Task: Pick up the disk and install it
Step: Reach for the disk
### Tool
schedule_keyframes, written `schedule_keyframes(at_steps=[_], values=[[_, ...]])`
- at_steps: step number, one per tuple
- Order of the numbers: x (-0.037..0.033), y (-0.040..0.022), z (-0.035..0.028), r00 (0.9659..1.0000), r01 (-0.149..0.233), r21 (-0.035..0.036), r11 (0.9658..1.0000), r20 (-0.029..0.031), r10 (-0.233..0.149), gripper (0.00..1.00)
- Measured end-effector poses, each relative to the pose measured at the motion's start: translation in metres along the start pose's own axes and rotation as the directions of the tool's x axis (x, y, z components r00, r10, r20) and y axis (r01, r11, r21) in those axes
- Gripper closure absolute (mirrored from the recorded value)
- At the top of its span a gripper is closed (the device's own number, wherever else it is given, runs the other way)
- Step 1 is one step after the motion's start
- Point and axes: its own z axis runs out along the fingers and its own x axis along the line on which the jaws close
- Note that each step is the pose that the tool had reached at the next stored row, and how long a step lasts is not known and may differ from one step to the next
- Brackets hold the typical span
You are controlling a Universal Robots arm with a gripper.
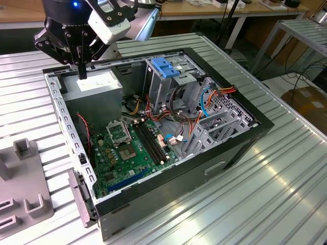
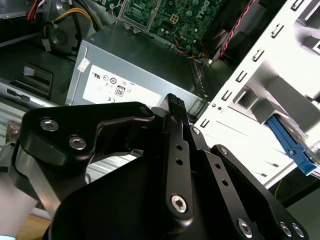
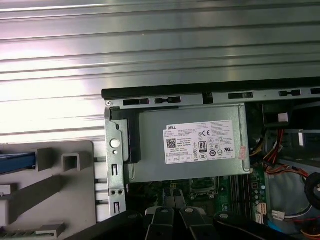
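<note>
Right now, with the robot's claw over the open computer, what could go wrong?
The gripper hangs over the grey power supply; dropping straight down could hit its top. Loose red and orange cables lie beside the drive cage, so anything carried in there might snag them. The bare motherboard could be scratched by a slip.

Gripper (image 2: 175, 104) (jaws together) above the power supply (image 2: 140, 60).

A: "Bright light from above; glare streaks the bench (image 1: 278, 186) at four o'clock in the exterior view."

B: "Case (image 1: 168, 196) interior sits shaded; the frame (image 2: 260, 105) washes out white in the second wrist view."
</note>
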Motion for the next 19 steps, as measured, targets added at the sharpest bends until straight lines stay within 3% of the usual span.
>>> schedule_keyframes(at_steps=[19], values=[[0.0097,-0.0007,-0.0003,1.0000,0.000,0.0000,1.0000,0.0000,0.000,0.90]])
